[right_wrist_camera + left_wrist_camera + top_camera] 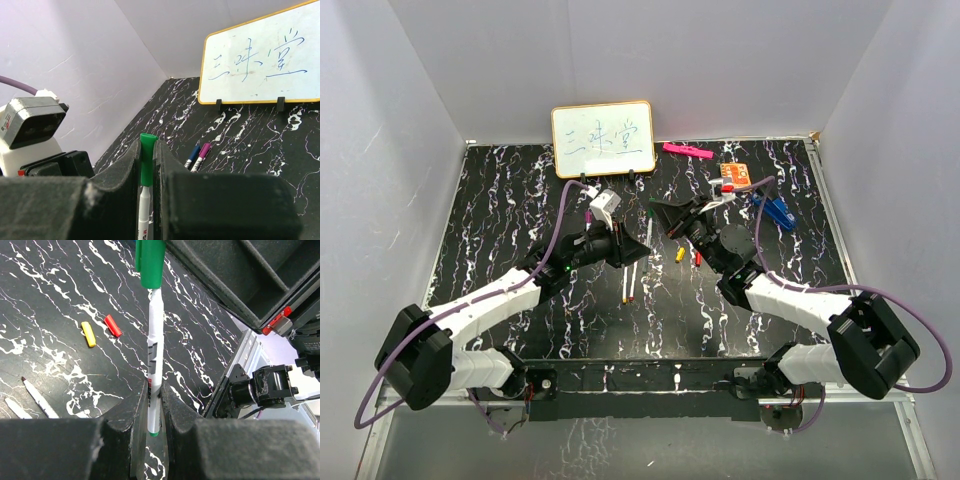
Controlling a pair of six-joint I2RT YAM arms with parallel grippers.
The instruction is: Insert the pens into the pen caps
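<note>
Above the counter (500, 200), the left gripper (152, 412) is clamping its jaws on a white pen (155, 355). The right gripper (147, 150), at its 2 o'clock, is pinching a green cap (146, 165) in its jaws. The pen's tip is sitting in that cap's mouth, with a yellow cap (88, 334) and a red cap (113, 325) lying at 4 o'clock.

White pen (155, 355) in green cap (150, 262)

The pen (155, 340) in the left claw (153, 402) is smooth white plastic. The green cap (150, 262) on its tip is shiny plastic. The claw's fingers (122, 420) look matt black and a bit rough. Under the claw, the table (50, 285) is smooth and glossy, like black marble.
</note>
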